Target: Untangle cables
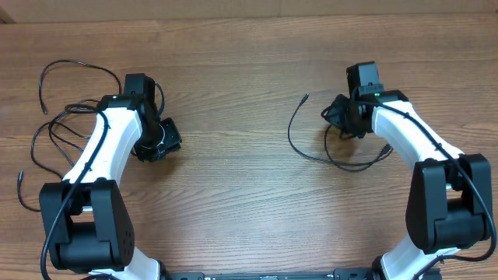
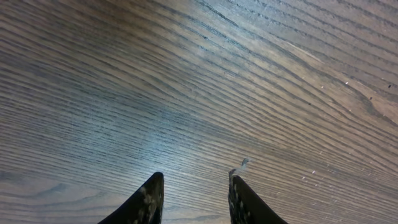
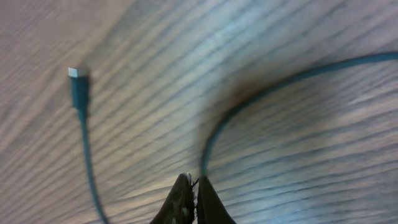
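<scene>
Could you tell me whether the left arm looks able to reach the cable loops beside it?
Probably yes: the left hand is open and empty, and the cable loops lie loose on the table right beside that arm, partly under it.

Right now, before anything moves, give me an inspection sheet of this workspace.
Surface: wood table, grain visible.
Job's things: cable bunch in loose loops by the left arm; right cable curving across the wood, its plug lying free.
Clutter: nothing seen.
Grippers: left gripper open over bare wood, holding nothing; right gripper shut on the right cable.
Cables: arm wires run along both arms.
Surroundings: nothing seen beyond the table.
</scene>
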`<state>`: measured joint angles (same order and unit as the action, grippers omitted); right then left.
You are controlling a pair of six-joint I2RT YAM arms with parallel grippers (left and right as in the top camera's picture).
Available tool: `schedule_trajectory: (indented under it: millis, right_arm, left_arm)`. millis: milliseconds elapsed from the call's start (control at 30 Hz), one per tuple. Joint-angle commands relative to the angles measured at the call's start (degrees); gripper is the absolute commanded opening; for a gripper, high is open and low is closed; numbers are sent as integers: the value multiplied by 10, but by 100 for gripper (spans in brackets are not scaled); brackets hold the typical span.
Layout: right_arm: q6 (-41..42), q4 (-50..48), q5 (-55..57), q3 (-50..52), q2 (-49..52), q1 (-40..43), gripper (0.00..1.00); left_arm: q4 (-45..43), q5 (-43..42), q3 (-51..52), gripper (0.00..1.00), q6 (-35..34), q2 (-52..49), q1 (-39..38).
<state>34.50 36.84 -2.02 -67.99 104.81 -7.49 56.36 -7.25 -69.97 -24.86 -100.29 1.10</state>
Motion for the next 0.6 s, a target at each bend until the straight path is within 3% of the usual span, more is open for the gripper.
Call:
schedule_trajectory:
  millis: [0,567]
  right_arm:
    - [2,-33,18,35,14,1,4]
    - [-2,-269,17,200,17,-39,4]
  left_arm:
    - [-1,2,5,35,9,9,-5]
    - [-3,2,5,35,8,9,-5]
